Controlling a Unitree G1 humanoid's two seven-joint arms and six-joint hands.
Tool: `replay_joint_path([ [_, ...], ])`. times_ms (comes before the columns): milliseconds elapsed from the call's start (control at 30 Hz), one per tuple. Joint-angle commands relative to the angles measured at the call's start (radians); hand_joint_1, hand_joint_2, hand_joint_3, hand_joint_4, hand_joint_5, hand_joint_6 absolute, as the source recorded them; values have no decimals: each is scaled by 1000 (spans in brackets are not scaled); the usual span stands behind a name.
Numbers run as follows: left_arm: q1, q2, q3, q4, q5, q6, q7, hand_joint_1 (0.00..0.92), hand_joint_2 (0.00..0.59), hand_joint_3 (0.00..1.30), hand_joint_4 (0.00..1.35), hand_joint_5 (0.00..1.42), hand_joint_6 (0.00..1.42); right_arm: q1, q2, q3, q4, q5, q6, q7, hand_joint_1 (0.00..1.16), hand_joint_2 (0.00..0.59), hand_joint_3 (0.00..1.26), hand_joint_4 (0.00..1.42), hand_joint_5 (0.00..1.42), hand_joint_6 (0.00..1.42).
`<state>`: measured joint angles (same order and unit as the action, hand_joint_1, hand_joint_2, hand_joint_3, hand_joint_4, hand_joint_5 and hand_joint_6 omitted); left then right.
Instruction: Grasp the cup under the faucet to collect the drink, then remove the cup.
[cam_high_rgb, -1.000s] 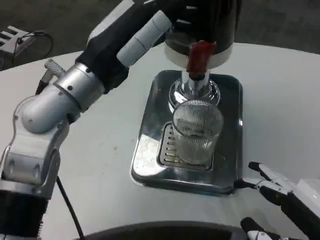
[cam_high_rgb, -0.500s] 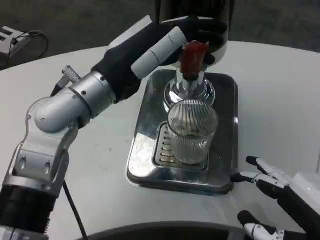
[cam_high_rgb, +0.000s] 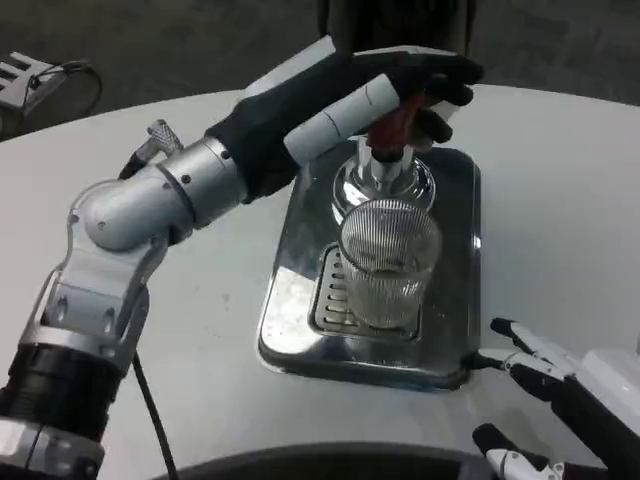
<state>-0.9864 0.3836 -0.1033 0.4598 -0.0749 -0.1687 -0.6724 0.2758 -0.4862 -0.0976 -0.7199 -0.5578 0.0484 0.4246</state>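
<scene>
A ribbed clear glass cup (cam_high_rgb: 388, 258) stands upright on the drip grate of a shiny metal tray (cam_high_rgb: 300, 300), right under the chrome faucet (cam_high_rgb: 384, 180). My left hand (cam_high_rgb: 385, 85) reaches in from the left and lies over the red tap lever (cam_high_rgb: 397, 122), its fingers pressing on it. At the lower right my right hand (cam_high_rgb: 545, 385) hovers above the table with fingers apart and nothing in it, just right of the tray's front corner.
The dark dispenser body (cam_high_rgb: 395, 25) rises behind the faucet. My silver left forearm (cam_high_rgb: 150, 200) crosses the table's left side. A black cable (cam_high_rgb: 150, 420) runs along the table at lower left. A dark curved edge (cam_high_rgb: 330, 462) lines the bottom.
My left hand has moved right and forward over the red lever, now covering only its top. The view shifted slightly. The cup and right hand stay put.
</scene>
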Motion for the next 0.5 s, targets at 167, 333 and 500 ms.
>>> replay_joint_path([
  [167,47,29,-73,40,88,-18,-44,0,74,271,232,344,321,17,1,-9,-28,13,11,8,371,479,207,0,39,256],
  [333,56,48,-98,33,124,-45,-45,0,71,268,219,328,223,26,1,-10,-34,11,13,7,371,479,206,0,46,256],
  [500,61,63,-122,29,153,-69,-48,0,66,256,199,306,211,19,17,-32,-40,64,58,18,367,472,206,0,49,256],
])
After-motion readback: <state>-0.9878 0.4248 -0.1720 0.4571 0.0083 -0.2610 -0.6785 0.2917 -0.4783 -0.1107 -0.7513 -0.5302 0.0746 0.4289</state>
